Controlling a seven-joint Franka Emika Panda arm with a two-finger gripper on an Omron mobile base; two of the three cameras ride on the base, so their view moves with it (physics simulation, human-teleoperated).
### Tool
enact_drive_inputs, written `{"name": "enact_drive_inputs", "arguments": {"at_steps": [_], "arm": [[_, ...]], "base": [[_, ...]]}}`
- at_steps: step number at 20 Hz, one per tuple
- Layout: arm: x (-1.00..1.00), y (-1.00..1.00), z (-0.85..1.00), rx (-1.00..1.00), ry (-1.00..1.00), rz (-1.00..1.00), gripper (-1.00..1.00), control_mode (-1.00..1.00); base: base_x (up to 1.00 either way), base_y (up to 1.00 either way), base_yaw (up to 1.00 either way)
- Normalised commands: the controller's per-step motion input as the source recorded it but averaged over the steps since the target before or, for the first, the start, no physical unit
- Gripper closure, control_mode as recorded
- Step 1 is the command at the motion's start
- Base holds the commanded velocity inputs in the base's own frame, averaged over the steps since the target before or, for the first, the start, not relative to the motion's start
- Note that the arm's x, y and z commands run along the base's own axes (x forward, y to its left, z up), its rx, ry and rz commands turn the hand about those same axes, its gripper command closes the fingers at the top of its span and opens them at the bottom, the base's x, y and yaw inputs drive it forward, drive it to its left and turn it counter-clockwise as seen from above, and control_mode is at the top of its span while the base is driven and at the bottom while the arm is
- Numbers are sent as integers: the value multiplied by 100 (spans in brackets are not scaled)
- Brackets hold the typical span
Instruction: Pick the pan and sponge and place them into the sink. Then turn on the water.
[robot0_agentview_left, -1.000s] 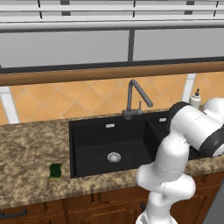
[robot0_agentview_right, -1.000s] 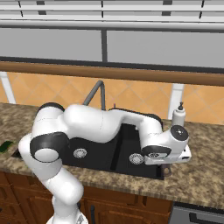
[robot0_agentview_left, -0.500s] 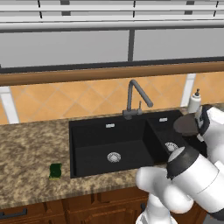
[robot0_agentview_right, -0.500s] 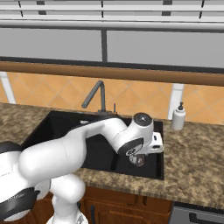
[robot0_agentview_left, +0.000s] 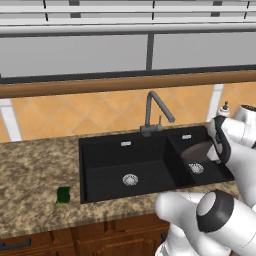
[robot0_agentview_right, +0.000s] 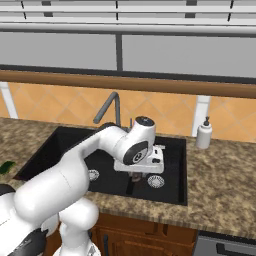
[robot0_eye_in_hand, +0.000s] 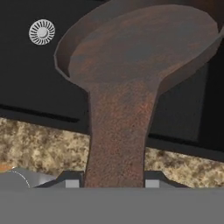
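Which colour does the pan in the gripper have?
Mottled brown-grey, almost rusty; the pan shows best in the hand view.

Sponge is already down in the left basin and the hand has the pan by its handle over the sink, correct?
Not quite. The sponge lies on the counter left of the sink, not in the basin; the left base view shows it. The rest holds: the hand grips the pan by its handle over the sink.

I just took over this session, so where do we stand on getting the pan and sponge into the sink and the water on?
Nothing looks finished yet. In hand: the gripper is shut on the pan by its handle, carrying it over the sink. Left: set the pan down, fetch the sponge from the counter left of the sink, then open the faucet, which shows no stream.
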Motion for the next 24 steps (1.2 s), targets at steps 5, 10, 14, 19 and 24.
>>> {"name": "enact_drive_inputs", "arguments": {"at_steps": [5,10,14,19,24], "arm": [[9,65,10,19,8,-7,100,-100],[20,100,0,0,5,-20,100,-100],[23,100,-5,-1,2,-38,100,-100],[21,100,-24,-4,1,-40,100,-100],[20,100,-43,-6,3,-38,100,-100]], "base": [[0,0,0],[0,0,0],[0,0,0],[0,0,0],[0,0,0]]}}
